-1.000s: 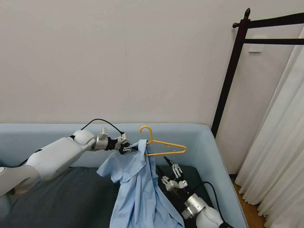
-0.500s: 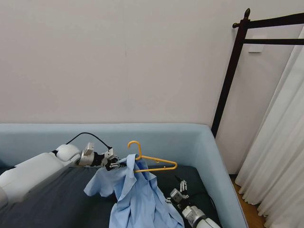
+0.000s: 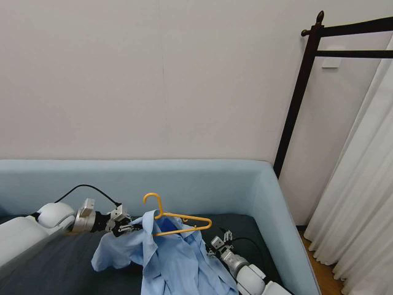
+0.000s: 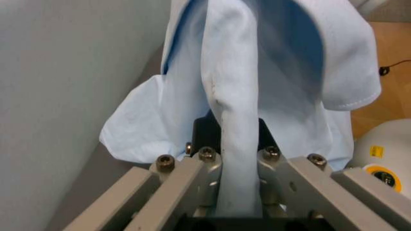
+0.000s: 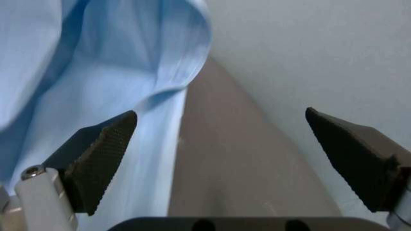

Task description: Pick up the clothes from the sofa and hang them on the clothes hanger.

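Observation:
A light blue shirt [image 3: 175, 261] hangs on a yellow hanger [image 3: 178, 219] low over the dark sofa seat. My left gripper [image 3: 126, 226] is shut on the shirt's collar fold [image 4: 234, 120] at the hanger's left end, and the cloth runs up between its fingers in the left wrist view. My right gripper [image 3: 220, 241] sits low at the shirt's right side, open, with nothing between its black pads [image 5: 96, 161]; the shirt [image 5: 96, 82] lies beside it. A dark wooden clothes rack [image 3: 301, 92] stands at the far right.
The pale blue sofa back [image 3: 202, 181] and right armrest [image 3: 279, 227] wall in the dark seat [image 3: 55, 264]. White curtains [image 3: 362, 203] hang at the right next to the rack. A plain wall rises behind.
My left gripper has carried the shirt and hanger down and to the left, closer to the seat. My right gripper has dropped lower and drawn back.

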You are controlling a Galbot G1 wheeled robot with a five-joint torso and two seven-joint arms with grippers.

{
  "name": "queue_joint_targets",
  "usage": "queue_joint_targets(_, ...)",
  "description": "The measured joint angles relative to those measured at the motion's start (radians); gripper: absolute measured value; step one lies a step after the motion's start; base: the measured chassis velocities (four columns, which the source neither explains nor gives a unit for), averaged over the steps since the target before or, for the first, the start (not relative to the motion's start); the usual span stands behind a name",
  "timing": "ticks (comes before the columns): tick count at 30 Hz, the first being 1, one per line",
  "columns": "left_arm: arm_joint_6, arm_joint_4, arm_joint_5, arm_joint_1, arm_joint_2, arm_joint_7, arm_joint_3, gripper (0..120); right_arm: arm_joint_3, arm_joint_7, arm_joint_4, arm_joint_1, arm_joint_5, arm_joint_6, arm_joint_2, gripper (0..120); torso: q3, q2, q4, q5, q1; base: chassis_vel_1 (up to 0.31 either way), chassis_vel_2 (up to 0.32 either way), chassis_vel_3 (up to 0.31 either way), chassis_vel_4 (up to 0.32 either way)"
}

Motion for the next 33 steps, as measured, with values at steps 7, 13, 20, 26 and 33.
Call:
queue_joint_targets(7,0.0,-0.014,0.01,0.064,0.014,0.002,-0.075,1,-0.005,0.021,-0.078,0.018,0.079,-0.025,0.086,100,0.0,0.0,-0.0004,0.0,0.0,0.0,0.0,0.0,0.0)
queue_joint_targets(13,0.001,-0.032,0.012,0.082,0.031,0.003,-0.092,1,0.025,0.042,-0.107,0.036,0.213,-0.055,0.156,100,0.0,0.0,0.0001,0.0,0.0,0.0,0.0,0.0,0.0)
queue_joint_targets(20,0.003,-0.055,0.011,0.091,0.052,0.003,-0.099,1,0.069,0.04,-0.183,0.048,0.229,-0.043,0.2,94,0.0,0.0,-0.0003,0.0,0.0,0.0,0.0,0.0,0.0)
queue_joint_targets(26,0.006,-0.066,0.01,0.108,0.06,0.003,-0.116,1,0.079,0.034,-0.204,0.059,0.259,-0.032,0.203,83,0.0,0.0,-0.0004,0.0,0.0,0.0,0.0,0.0,0.0)
queue_joint_targets(33,0.007,-0.071,0.019,0.135,0.062,0.002,-0.129,1,0.081,0.022,-0.231,0.069,0.269,-0.032,0.228,68,0.0,0.0,0.0,0.0002,0.0,0.0,0.0,0.0,0.0)
